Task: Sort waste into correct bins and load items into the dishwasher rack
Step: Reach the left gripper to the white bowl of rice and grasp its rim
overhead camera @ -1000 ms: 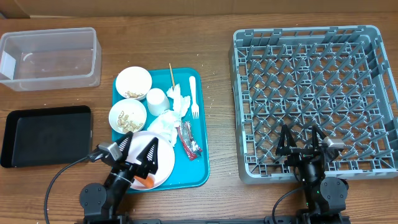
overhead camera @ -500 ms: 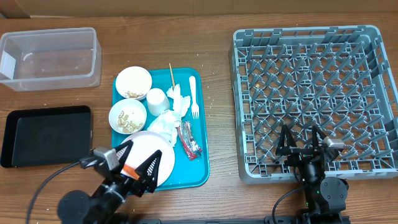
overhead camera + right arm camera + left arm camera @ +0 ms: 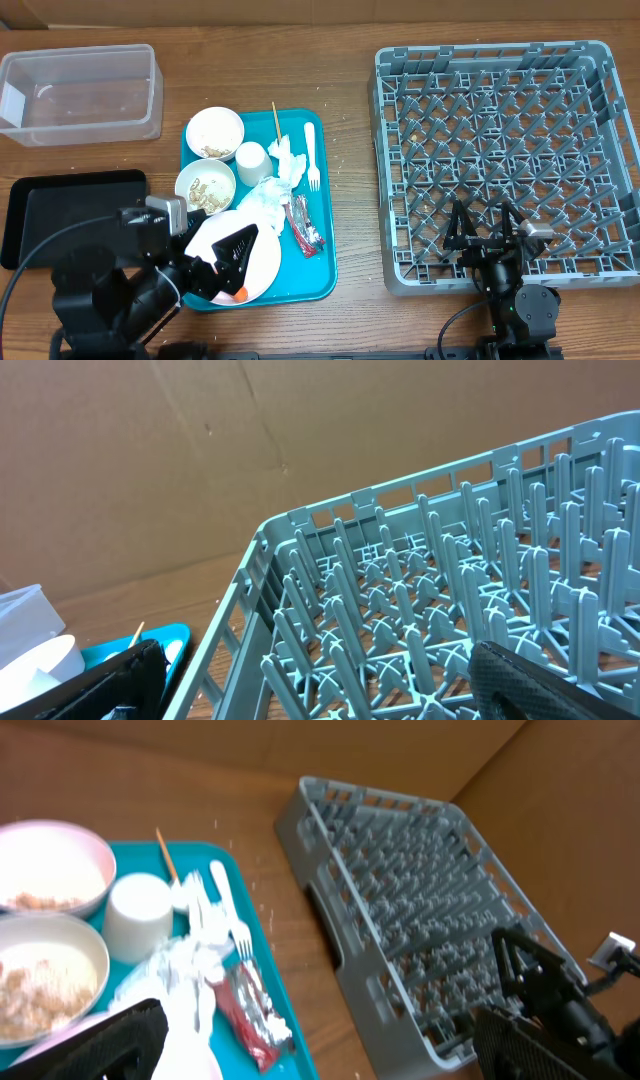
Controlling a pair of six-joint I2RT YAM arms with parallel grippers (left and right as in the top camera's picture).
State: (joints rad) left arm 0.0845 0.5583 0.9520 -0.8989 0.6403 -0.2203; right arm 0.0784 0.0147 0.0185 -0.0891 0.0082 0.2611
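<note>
While the left claw [image 3: 228, 265] hangs open and empty over the round white plate [image 3: 265, 262] at the flat teal tray's [image 3: 326, 255] near-left corner, the likely risks are a finger clipping the plate rim, or the orange carrot piece [image 3: 240, 295] rolling onto the desk [image 3: 350, 100]. Right claw [image 3: 480, 228] is open and empty at the big grey grid-floor plastic rack's [image 3: 385, 160] near edge.

Counts:
- 2 pale round bowls [image 3: 214, 131] with beige scraps
- 1 plate
- 1 small white cup [image 3: 253, 162]
- 1 white plastic fork [image 3: 311, 155]
- 1 thin wooden stick [image 3: 277, 122]
- 1 red-and-silver wrapper [image 3: 303, 228]
- crumpled white napkins [image 3: 280, 182], number unclear
- 2 bins: clear plastic tub [image 3: 80, 128] at the desk's far-left corner, black rectangular tray [image 3: 80, 222] at the left edge
</note>
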